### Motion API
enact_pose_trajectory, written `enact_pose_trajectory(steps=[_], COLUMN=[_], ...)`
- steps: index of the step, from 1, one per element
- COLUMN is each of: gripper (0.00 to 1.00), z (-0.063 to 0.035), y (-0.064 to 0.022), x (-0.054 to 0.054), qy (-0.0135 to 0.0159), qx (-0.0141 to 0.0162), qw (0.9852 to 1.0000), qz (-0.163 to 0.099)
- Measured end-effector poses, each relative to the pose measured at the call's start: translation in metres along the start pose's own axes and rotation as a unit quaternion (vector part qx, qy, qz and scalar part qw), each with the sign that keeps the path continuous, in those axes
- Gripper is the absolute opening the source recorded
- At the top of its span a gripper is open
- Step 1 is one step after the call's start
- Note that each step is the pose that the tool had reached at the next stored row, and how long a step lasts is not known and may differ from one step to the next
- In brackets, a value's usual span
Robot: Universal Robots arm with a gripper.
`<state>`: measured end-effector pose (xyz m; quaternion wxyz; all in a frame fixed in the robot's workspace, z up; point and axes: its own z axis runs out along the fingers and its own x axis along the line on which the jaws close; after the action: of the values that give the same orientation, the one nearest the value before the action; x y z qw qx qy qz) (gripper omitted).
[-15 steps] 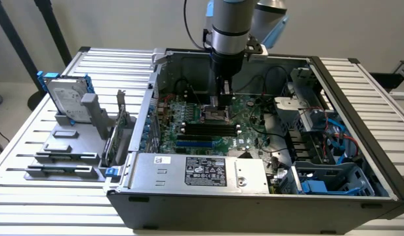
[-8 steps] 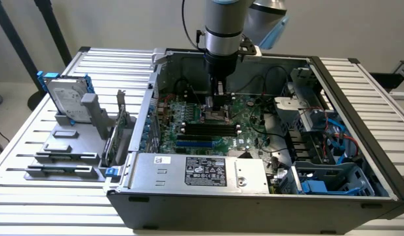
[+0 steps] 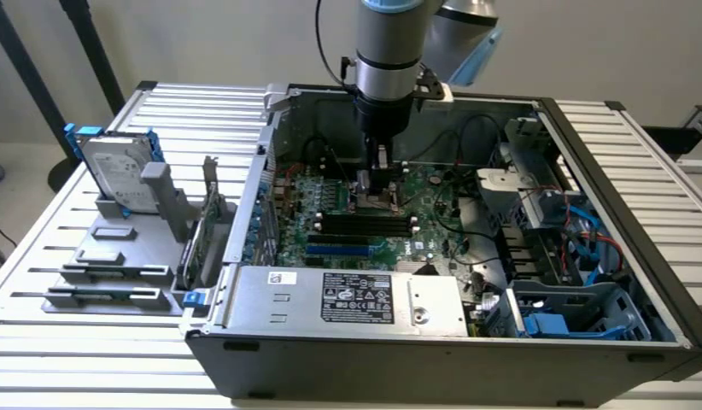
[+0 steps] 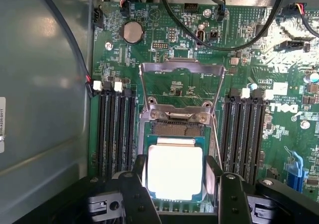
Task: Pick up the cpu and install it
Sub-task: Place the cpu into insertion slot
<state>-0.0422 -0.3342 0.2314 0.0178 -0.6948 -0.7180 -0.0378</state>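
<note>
The cpu [image 4: 174, 171], a small square chip with a bright silver top and a green rim, lies level over the open socket [image 4: 177, 127] on the green motherboard [image 4: 164, 40]. My gripper [image 4: 175, 176] straddles it, one black finger [image 4: 140, 176] against each of two opposite edges, so it is shut on the chip. The socket's metal load plate [image 4: 182, 67] stands flipped up beyond the chip. In the exterior view my gripper [image 3: 380, 186] reaches straight down into the computer case [image 3: 442, 342], just above the board's middle.
Black memory slots [image 4: 115, 129] flank the socket on both sides. Black cables [image 4: 234, 45] loop over the board. A hard drive with blue rails [image 3: 114, 166] stands in a grey holder at the exterior view's left. The power supply [image 3: 351, 299] fills the case's front left.
</note>
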Motion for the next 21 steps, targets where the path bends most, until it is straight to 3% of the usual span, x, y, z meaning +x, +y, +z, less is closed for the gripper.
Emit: enact_pose_trajectory(steps=[10,17,21], gripper=[0.55,0.55,0.55], z=[0.0093,0.0106,0.0135], y=[-0.0003,-0.0002,-0.0006], x=[-0.001,-0.001,-0.001], qy=[-0.001,-0.0009,-0.001], qx=[-0.0022,-0.0026,-0.006], qw=[0.9994,0.9994,0.9994], qz=[0.035,0.035,0.035])
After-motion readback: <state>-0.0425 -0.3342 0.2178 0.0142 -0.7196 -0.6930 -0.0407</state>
